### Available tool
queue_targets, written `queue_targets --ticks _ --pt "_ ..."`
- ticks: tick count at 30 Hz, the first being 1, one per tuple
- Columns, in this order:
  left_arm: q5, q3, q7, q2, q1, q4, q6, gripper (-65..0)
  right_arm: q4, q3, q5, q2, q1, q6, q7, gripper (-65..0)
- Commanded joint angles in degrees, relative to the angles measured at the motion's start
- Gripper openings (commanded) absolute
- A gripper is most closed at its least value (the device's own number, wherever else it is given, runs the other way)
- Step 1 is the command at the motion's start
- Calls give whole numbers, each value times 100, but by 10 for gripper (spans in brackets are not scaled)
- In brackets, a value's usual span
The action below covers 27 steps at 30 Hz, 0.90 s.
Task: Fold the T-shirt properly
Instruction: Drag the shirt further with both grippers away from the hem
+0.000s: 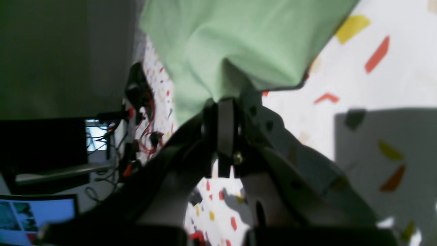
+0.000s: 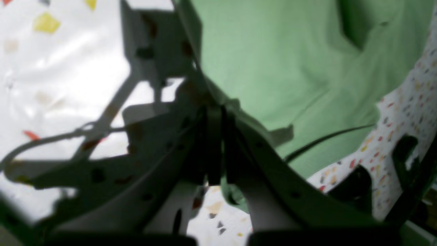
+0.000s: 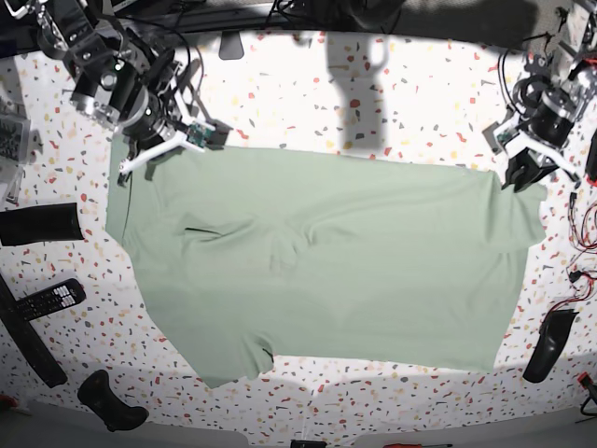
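Observation:
The pale green T-shirt (image 3: 326, 261) lies spread out wide on the speckled table (image 3: 308, 93), with a sleeve pointing to the front left. At its far right corner my left gripper (image 3: 524, 175) is shut on the cloth; the left wrist view shows the T-shirt (image 1: 239, 41) bunching up into the closed left gripper (image 1: 225, 102). My right gripper (image 3: 131, 170) pinches the far left edge. In the right wrist view the right gripper (image 2: 215, 110) is shut on a fold of the T-shirt (image 2: 290, 68).
A black roll (image 3: 39, 224), a remote control (image 3: 42, 301) and a black bar (image 3: 28, 341) lie left of the shirt. Another black tool (image 3: 110, 401) sits at the front left, a dark tool (image 3: 546, 345) and red wires (image 3: 583, 275) at the right edge.

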Motion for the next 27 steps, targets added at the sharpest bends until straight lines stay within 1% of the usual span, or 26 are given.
queue_targets --ticks 1,4,6,8,12,15,21,25,27 --pt "433 -22 341 -160 162 -63 -74 -650 118 57 9 140 -28 -15 35 -650" --pt "728 -22 345 -188 380 -42 22 -650 136 57 11 326 -221 -22 20 -650" --pt "741 -22 402 -184 533 0 181 -650 173 57 11 457 -343 -68 13 -650" --pt "743 -22 623 -186 662 90 278 -650 247 57 13 577 -463 -179 -22 -650" --pt "743 -22 1270 -186 931 352 354 -650 490 57 13 765 -675 -411 -269 -650" --pt "741 -22 1449 -186 1198 605 352 -650 715 57 13 887 -815 -542 -313 -650" --pt "743 -22 1539 -184 1768 1113 354 -650 1045 57 11 901 -1062 -638 -678 -650" --pt "741 -22 1587 -184 1937 1276 354 -650 1143 57 11 901 -1292 -710 -844 -650" --pt "741 -22 1718 -184 1998 1322 352 -650 1154 57 9 901 -1416 -710 -861 -650"
